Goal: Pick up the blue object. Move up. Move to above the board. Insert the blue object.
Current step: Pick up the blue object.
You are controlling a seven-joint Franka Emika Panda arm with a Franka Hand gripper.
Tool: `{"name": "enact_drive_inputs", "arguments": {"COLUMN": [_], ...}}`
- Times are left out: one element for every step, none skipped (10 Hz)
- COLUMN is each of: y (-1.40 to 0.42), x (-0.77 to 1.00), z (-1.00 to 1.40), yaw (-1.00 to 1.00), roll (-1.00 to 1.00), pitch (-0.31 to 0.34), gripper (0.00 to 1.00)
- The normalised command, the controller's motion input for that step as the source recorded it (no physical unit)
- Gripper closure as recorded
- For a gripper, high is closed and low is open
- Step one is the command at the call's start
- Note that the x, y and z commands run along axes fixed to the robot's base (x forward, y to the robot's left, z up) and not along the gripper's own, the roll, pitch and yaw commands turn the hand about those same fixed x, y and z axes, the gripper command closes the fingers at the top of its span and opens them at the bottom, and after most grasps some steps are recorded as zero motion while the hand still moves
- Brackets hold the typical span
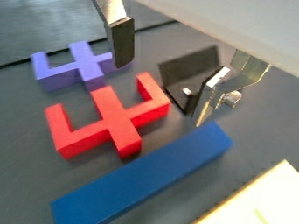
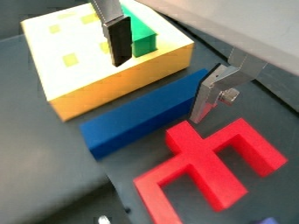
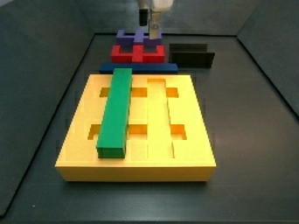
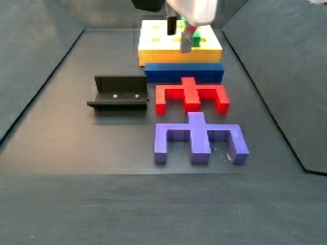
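Both jaws of the gripper (image 2: 162, 72) hang above the blue object (image 2: 146, 115).

Red piece (image 3: 142, 53) lies beside the blue object (image 3: 140, 66).

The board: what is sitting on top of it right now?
A green bar lies in one lengthwise groove of the board; the other grooves and holes show bare. The blue object lies on the floor beside it, under the open gripper.
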Motion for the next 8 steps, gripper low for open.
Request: {"name": "enact_drive_inputs", "arguments": {"y": [-0.39, -0.34, -0.27, -0.20, -0.03, 0.00, 0.05, 0.05], "x": [0.00, -0.31, -0.23, -0.20, -0.36, -0.52, -0.65, -0.58], "z": [-0.34, -0.69, -0.82, -0.73, -0.55, -0.38, -0.24, -0.13], "yaw": [-0.79, -0.60, -0.30, -0.33, -0.26, -0.18, -0.14, -0.11], "roll": [0.00, 0.00, 0.00, 0.05, 0.09, 0.00, 0.00, 0.00], "pitch": [-0.067, -0.060, 0.000, 0.003, 0.027, 0.000, -0.027, -0.010], "gripper": [0.00, 0.00, 0.00, 0.00, 0.00, 0.00, 0.00, 0.00]}}
